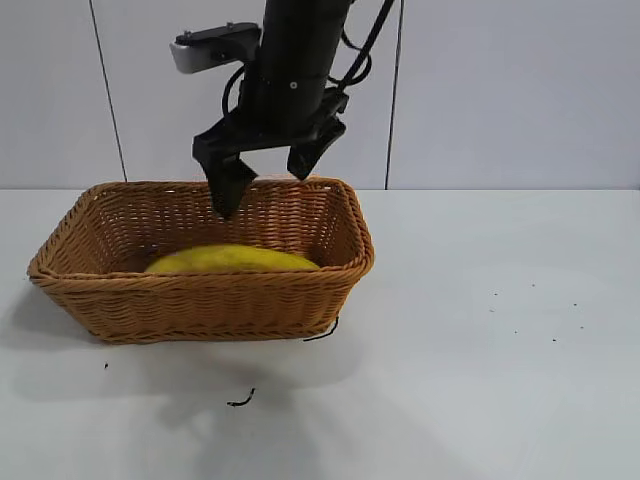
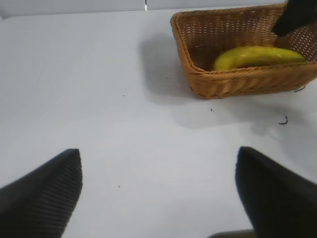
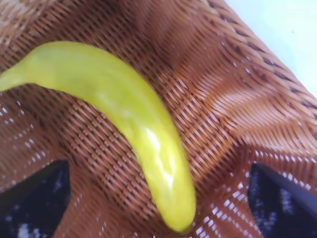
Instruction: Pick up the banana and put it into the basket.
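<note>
The banana (image 1: 232, 260) lay flat on the woven floor of the basket (image 1: 200, 300), its length running along the basket's long side, with nothing gripping it. From the exterior view only its yellow upper curve showed above the near wall. In the right wrist view the banana (image 3: 133, 119) crossed the picture on the weave of the basket (image 3: 237, 89), thin stem end at one side and blunt end at the other, bare of any finger. The right gripper (image 1: 268, 175) hung above the basket's back rim, pointing steeply down, its two black fingers spread wide apart and holding nothing; one fingertip dipped in front of the back wall, the other stood just above the rim. The left gripper (image 2: 158, 191) was off to the side over the white table (image 1: 500, 350), well apart from the basket (image 2: 233, 82), its fingers also spread wide and empty; from there the banana (image 2: 257, 56) showed inside the basket. A few small dark scraps (image 1: 240, 400) lay on the table just in front of the basket.
</note>
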